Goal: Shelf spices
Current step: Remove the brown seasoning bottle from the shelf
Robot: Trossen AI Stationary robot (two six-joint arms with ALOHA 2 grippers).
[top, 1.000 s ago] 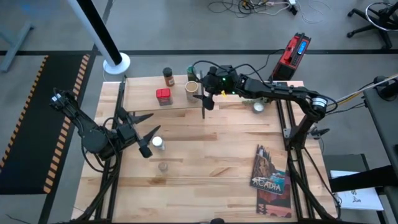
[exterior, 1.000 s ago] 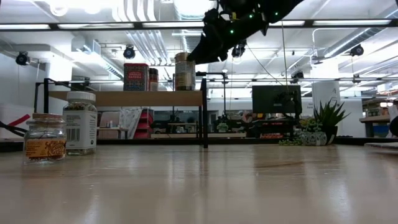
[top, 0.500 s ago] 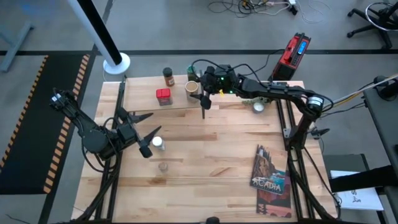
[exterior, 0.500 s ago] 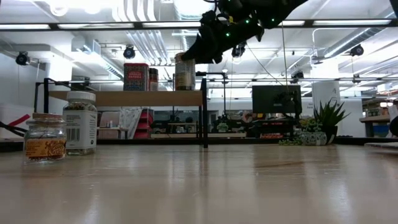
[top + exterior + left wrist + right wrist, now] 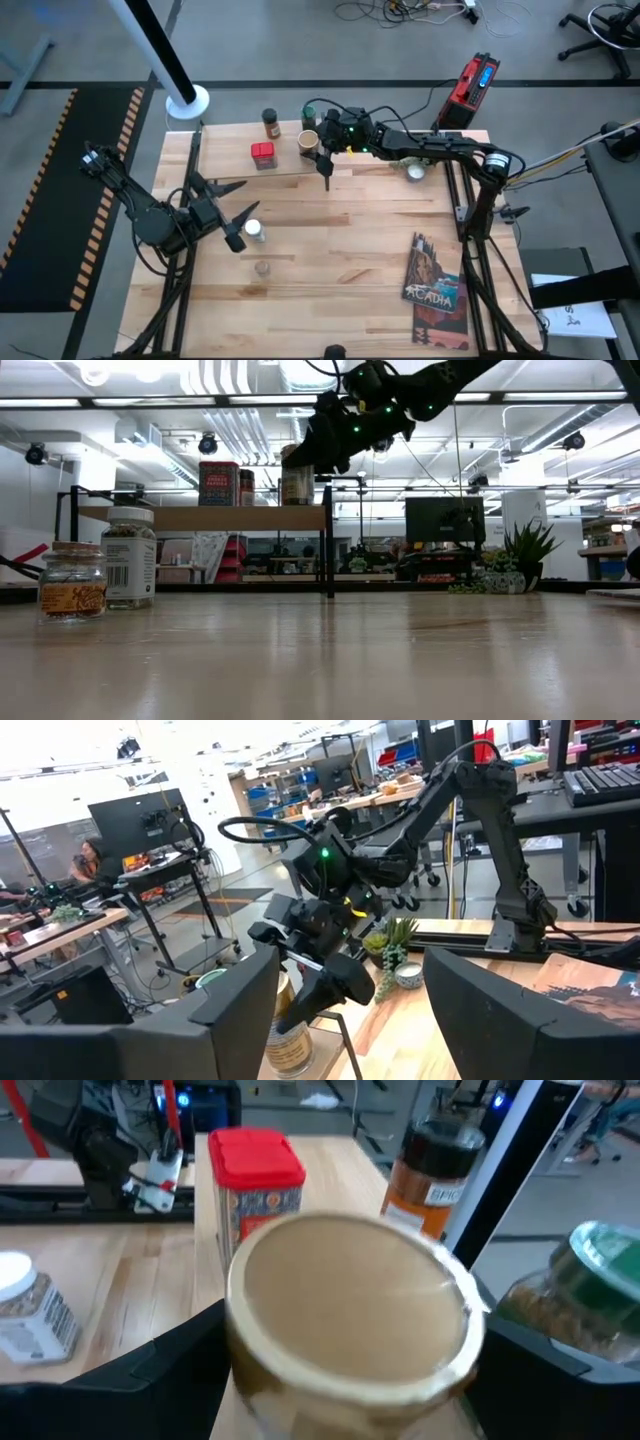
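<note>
Shifted over the last second: right gripper [image 5: 320, 158], mostly downward, to the tan canister [image 5: 308, 143].

Near desk [image 5: 340, 250] edge, left of centre: small clear jar [image 5: 262, 268], untouched. Just behind it, white-capped jar [image 5: 255, 231], also on the desk. Left gripper [image 5: 228, 226] just beside that jar, jaws spread wide, nothing held.

Along the far edge, on the shelf: red tin [image 5: 263, 153], brown jar [image 5: 270, 124] behind it, green-lidded jar [image 5: 600, 1250] at the back right corner. Canister upright near the shelf's right end. Right jaws apart, one finger either side of the canister; contact not discernible.

Step judged: adjust or re-seat canister on the shelf. To do well:
- keep canister vertical;
- close squarely on its sides, no shove toward the right end;
- mind green-lidded jar and tin close by;
- withdraw straight up.
</note>
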